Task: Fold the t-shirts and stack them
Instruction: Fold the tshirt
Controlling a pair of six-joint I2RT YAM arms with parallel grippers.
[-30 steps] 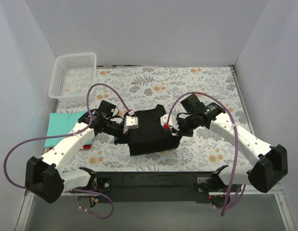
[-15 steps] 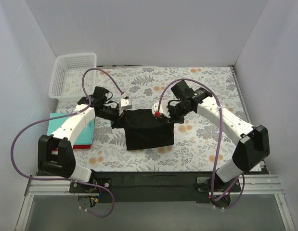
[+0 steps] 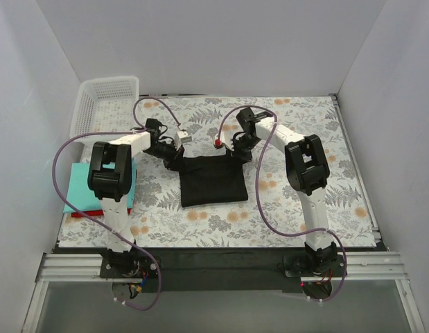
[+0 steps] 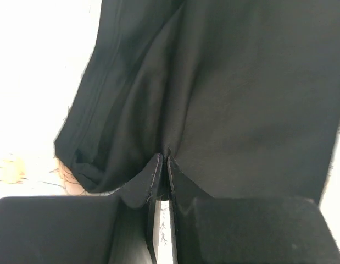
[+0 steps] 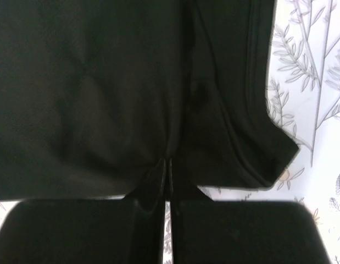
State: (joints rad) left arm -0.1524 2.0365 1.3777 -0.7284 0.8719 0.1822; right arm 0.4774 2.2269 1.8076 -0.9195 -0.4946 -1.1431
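Black t-shirt (image 3: 211,182) lies near the middle of the floral worktop (image 3: 297,121), folded to a rough rectangle, with its far edge raised off the surface at its 2 corners. The left fingers (image 4: 158,168) are closed tight on a pucker of cloth at the far left corner. The right fingers (image 5: 163,168) pinch the far right corner in the same way, and neither pair shows any gap beyond the fabric itself.

The step in hand looks like a fold, or a straightening pull, on that far edge. The next move probably calls for both arms to travel together so the edge lands level and unwrinkled, and only then to let go.

A teal folded piece (image 3: 79,187) sits at the left edge with a red layer (image 3: 96,214) under it; this is probably the stack. The left arm reaches across it and could hinder a transfer there. A white basket (image 3: 107,107) stands in the far left corner, well apart from the shirt.
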